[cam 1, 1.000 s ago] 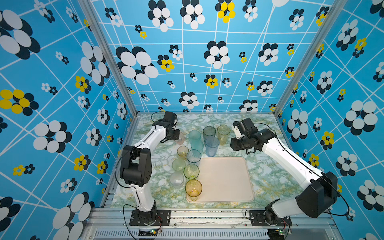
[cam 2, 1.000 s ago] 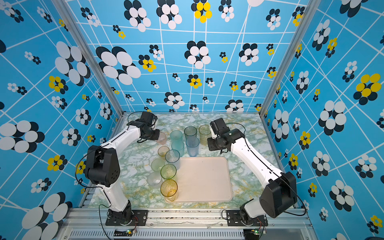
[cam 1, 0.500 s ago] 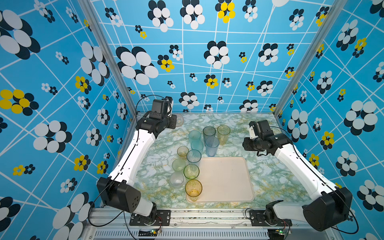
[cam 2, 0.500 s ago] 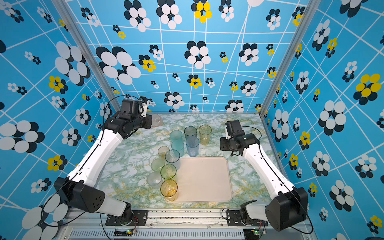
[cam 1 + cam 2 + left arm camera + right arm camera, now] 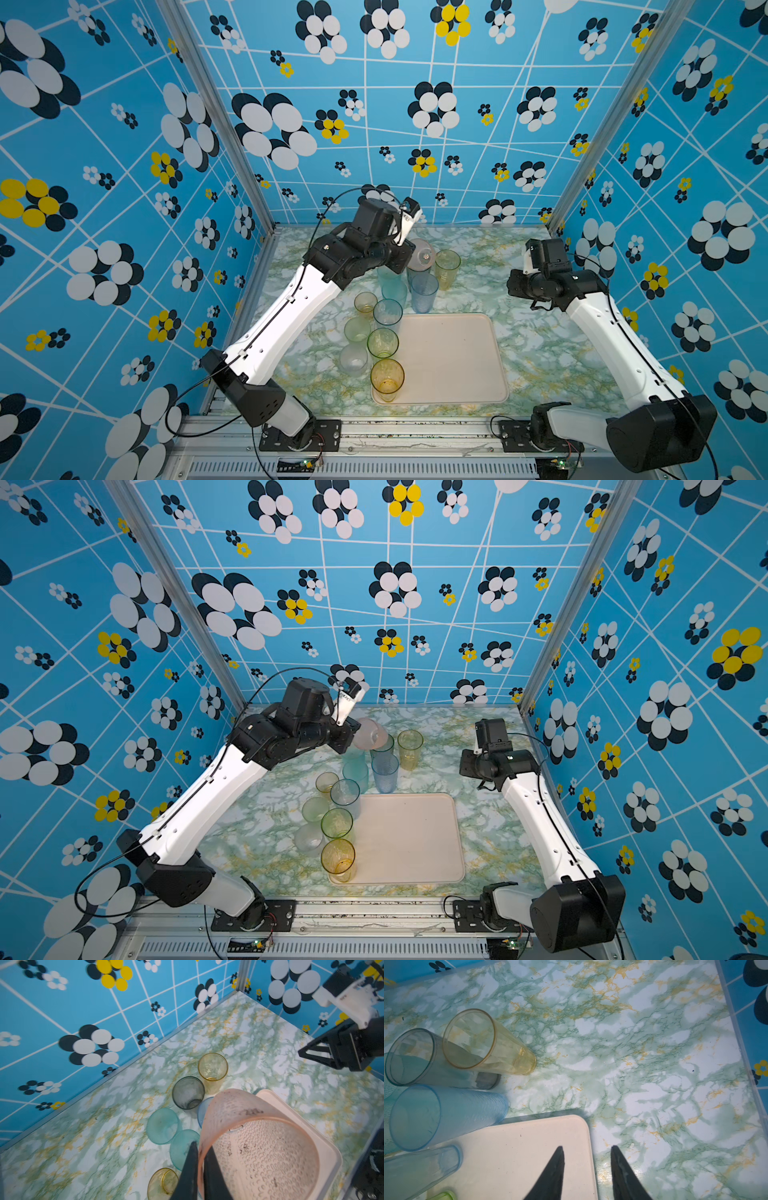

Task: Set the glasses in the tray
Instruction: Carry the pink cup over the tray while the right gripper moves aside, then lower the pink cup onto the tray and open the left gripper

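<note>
Left wrist view, pink glass (image 5: 239,1109) rim clamped in left gripper (image 5: 201,1147), airborne

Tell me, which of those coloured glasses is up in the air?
The short pink glass, pinched by its rim in the left gripper and held tilted. Every other glass, like the tall grey one, stands upright, unheld.
</note>
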`<control>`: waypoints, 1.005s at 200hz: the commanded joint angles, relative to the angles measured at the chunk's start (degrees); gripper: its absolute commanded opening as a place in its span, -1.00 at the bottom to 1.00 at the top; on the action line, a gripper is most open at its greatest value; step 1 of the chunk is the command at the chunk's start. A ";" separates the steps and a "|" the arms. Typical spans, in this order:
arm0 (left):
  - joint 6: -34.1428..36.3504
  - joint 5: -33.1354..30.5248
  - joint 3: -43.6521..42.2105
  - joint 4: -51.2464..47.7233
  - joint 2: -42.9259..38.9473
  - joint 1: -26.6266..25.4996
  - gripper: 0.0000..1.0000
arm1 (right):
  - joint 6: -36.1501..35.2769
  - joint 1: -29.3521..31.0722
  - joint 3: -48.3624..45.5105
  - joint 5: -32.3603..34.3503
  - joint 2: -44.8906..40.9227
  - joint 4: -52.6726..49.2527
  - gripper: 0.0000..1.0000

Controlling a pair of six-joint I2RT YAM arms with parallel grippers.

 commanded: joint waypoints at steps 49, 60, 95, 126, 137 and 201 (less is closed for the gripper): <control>3.36 9.56 12.75 -8.64 19.84 -10.37 -0.92 | 0.52 -3.29 -2.34 -0.37 0.09 -0.01 -0.25; 3.90 10.10 14.97 -10.22 23.28 -11.56 -0.92 | 0.42 -3.67 -2.98 -0.49 -0.15 -0.18 -0.26; 4.90 11.36 21.97 -14.32 32.95 -13.75 -0.93 | 0.16 -4.92 -4.18 -0.71 -1.38 -1.42 -0.25; 4.99 10.92 26.52 -16.61 39.55 -14.24 -0.92 | 0.03 -5.16 -5.14 -2.24 -3.22 -3.29 -0.30; 5.08 10.93 27.95 -17.39 41.71 -14.37 -0.92 | -0.10 -5.11 -5.40 -3.19 -3.64 -3.97 -0.31; 5.51 5.65 29.76 -16.44 47.88 -15.67 -0.91 | -0.10 -5.12 -9.57 -7.54 -7.12 -5.81 -0.38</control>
